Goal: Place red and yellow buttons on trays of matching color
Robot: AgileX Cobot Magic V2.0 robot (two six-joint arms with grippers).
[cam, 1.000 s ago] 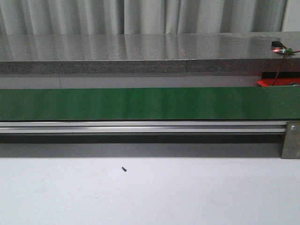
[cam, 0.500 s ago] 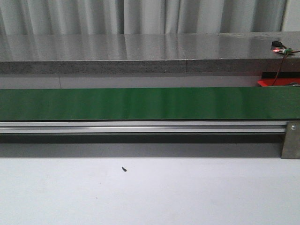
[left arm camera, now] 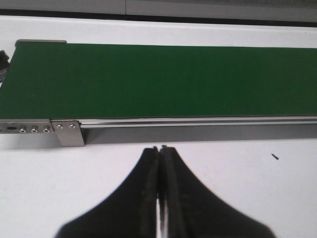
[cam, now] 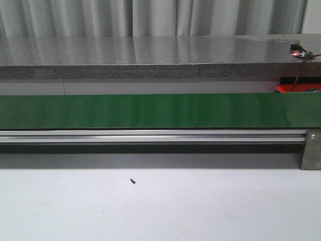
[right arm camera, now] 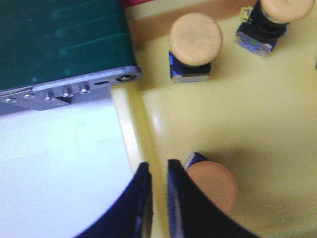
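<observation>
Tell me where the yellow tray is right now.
Only the right wrist view shows the yellow tray: beside the green conveyor belt's end, holding three yellow buttons.

three yellow buttons (right arm camera: 195,38), one yellow tray (right arm camera: 257,119); one green belt (cam: 160,111)

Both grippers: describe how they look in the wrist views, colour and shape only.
The left gripper has two matte black fingers that flare wide at the base and curve in to narrow tips, with a thin pale line showing down the seam between them. The right gripper has the same black curved fingers, slightly glossy, tapering to blunt tips. No gripper cables, markings or arm links show in any view.
</observation>
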